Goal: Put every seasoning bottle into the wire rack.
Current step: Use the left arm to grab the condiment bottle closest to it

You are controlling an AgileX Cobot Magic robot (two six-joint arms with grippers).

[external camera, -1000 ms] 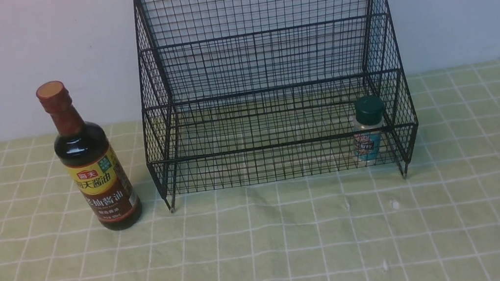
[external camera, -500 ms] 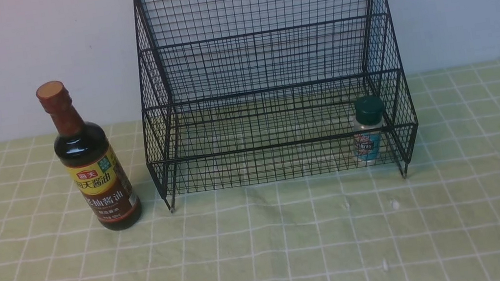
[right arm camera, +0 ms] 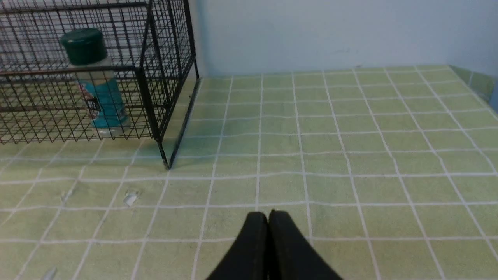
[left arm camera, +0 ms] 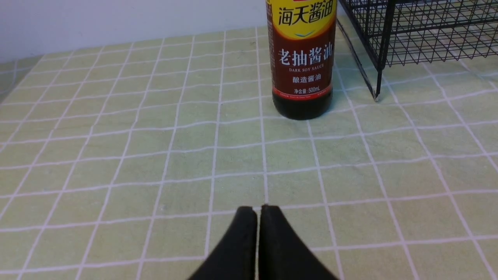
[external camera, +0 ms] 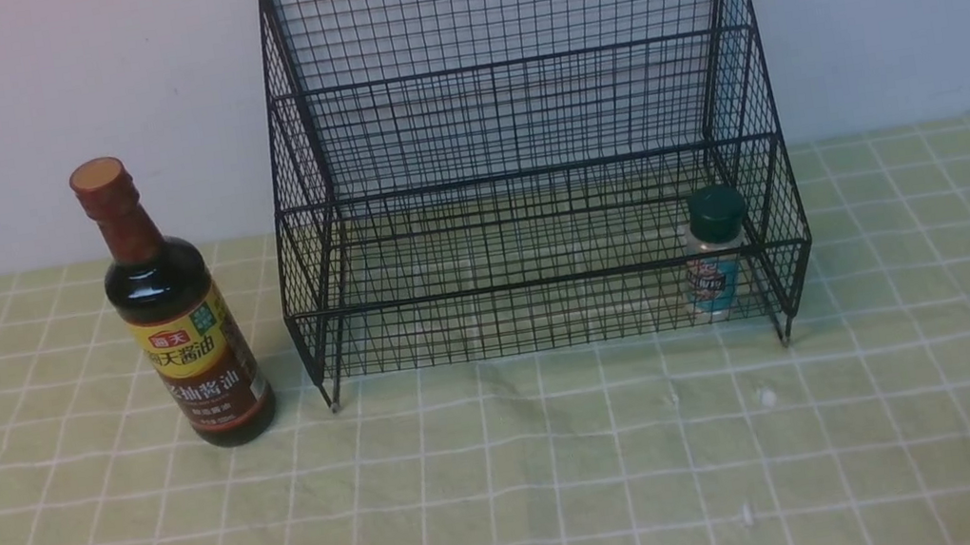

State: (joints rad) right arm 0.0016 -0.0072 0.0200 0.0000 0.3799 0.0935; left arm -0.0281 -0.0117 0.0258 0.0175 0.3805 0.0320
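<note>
The tall dark soy-sauce bottle [external camera: 184, 327] with brown cap stands upright on the cloth just left of the black wire rack [external camera: 512, 66]; it also shows in the left wrist view [left arm camera: 302, 62]. The small shaker [external camera: 716, 262] with dark green cap and blue label stands inside the rack's lower tier at its right end, also seen in the right wrist view [right arm camera: 99, 89]. My left gripper [left arm camera: 258, 210] is shut and empty, low over the cloth, well short of the soy-sauce bottle. My right gripper [right arm camera: 268, 214] is shut and empty, off the rack's right front leg.
A green checked cloth [external camera: 519, 498] covers the table up to a pale wall behind. A few small white specks [external camera: 765, 397] lie on the cloth before the rack. The rack's right front leg [right arm camera: 165, 159] and left front leg [left arm camera: 376, 93] stand on the cloth.
</note>
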